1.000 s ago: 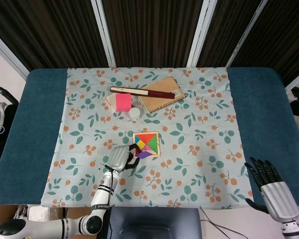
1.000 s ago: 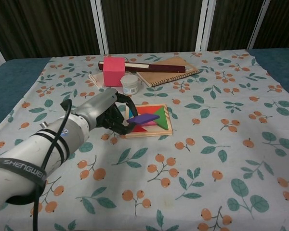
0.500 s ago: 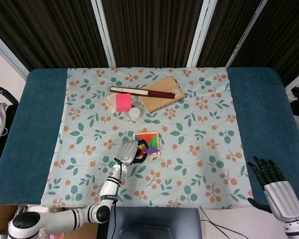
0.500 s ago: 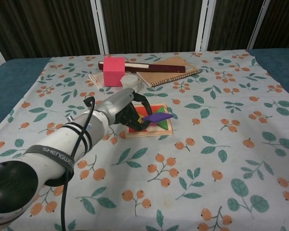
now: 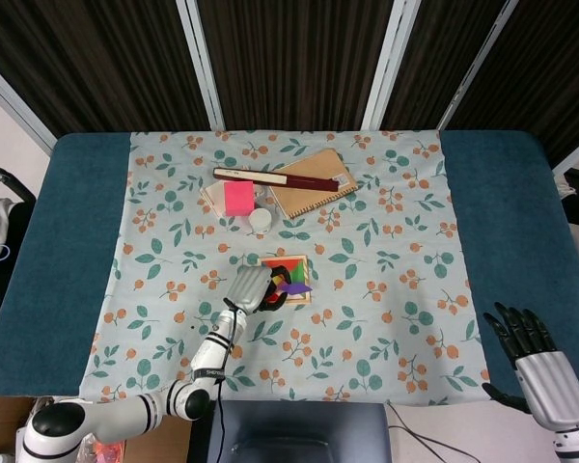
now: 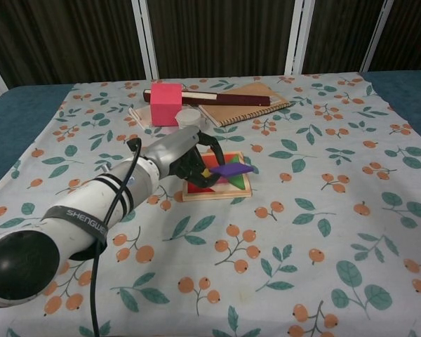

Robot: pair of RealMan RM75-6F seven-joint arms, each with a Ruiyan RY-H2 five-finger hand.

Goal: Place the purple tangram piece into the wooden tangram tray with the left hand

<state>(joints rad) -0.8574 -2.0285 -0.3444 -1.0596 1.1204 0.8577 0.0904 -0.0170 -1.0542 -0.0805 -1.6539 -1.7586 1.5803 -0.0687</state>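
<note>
My left hand (image 6: pixel 186 160) (image 5: pixel 254 287) pinches the flat purple tangram piece (image 6: pixel 231 169) (image 5: pixel 295 287) between thumb and fingers and holds it just above the wooden tangram tray (image 6: pixel 240 189) (image 5: pixel 302 259). The tray lies on the floral cloth near the table's middle and holds green, red, yellow and pink pieces. The purple piece sticks out to the right over the tray's near half. My right hand (image 5: pixel 537 363) hangs at the table's near right corner in the head view, fingers spread and holding nothing.
At the back of the cloth lie a brown notebook (image 6: pixel 244 102), a dark red box (image 6: pixel 224 99), a pink cube (image 6: pixel 165 103) and a small white jar (image 6: pixel 189 121). Blue table cover (image 5: pixel 77 231) shows on both sides of the cloth.
My left hand has carried the purple piece forward and rightward from the tray's near left corner to above the tray. The right hand has stayed in place.
</note>
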